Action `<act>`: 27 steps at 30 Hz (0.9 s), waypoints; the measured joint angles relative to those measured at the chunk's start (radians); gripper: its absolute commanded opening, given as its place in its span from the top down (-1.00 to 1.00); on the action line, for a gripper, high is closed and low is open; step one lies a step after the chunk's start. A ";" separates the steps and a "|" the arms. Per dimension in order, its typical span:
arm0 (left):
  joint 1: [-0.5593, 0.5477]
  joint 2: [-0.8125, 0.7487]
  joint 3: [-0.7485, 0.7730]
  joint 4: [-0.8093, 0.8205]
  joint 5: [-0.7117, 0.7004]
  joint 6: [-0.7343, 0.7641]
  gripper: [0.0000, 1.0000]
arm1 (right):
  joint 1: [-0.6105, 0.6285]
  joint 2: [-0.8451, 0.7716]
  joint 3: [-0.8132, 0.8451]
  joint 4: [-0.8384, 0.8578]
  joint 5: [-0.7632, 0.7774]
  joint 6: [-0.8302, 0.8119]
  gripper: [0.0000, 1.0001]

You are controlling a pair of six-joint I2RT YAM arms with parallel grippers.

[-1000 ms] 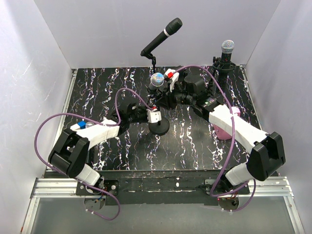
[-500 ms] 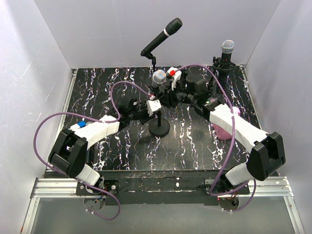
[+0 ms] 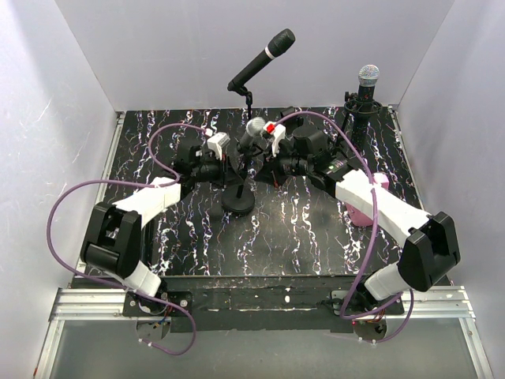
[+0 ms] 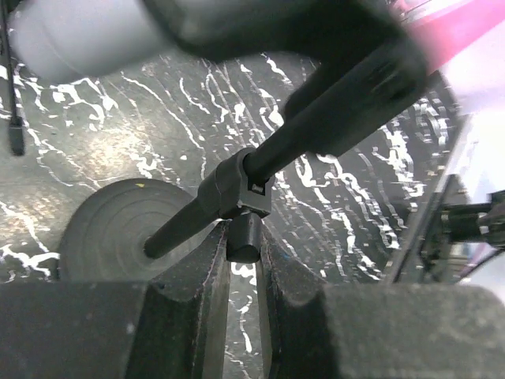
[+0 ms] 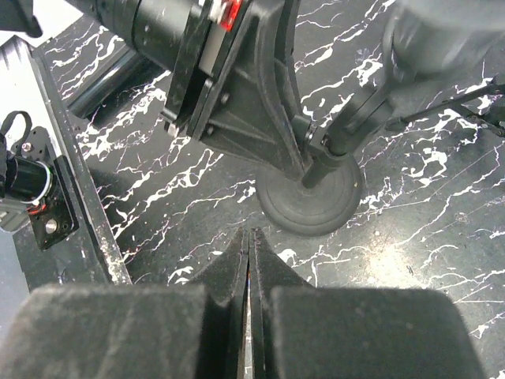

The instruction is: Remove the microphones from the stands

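Honestly nothing readable anywhere in these shots, no text, brand, label or number that I can make out on the silver-headed microphone (image 3: 254, 126), its round black-based stand (image 3: 237, 202) or the black marbled tabletop (image 3: 300, 237).

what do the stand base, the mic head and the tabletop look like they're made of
Base: matte black with faint concentric rings; probably cast metal or a rubbery coating, but the look cannot settle which.
Mic head: silvery grille that catches the light, likely metal mesh.
Tabletop: black with white veins and a soft sheen; seems a marble-print sheet or laminate rather than stone.
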 measured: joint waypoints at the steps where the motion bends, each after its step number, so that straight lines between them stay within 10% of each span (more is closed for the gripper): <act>1: 0.016 0.016 0.003 0.011 0.034 -0.039 1.00 | 0.000 0.001 0.000 -0.002 0.000 0.000 0.97; 19: 0.093 0.094 -0.051 0.180 0.280 -0.336 0.99 | 0.000 0.019 0.007 -0.026 0.002 -0.001 0.97; 27: 0.131 0.116 -0.066 0.167 0.328 -0.332 0.14 | 0.000 0.018 0.007 -0.050 0.001 -0.050 0.63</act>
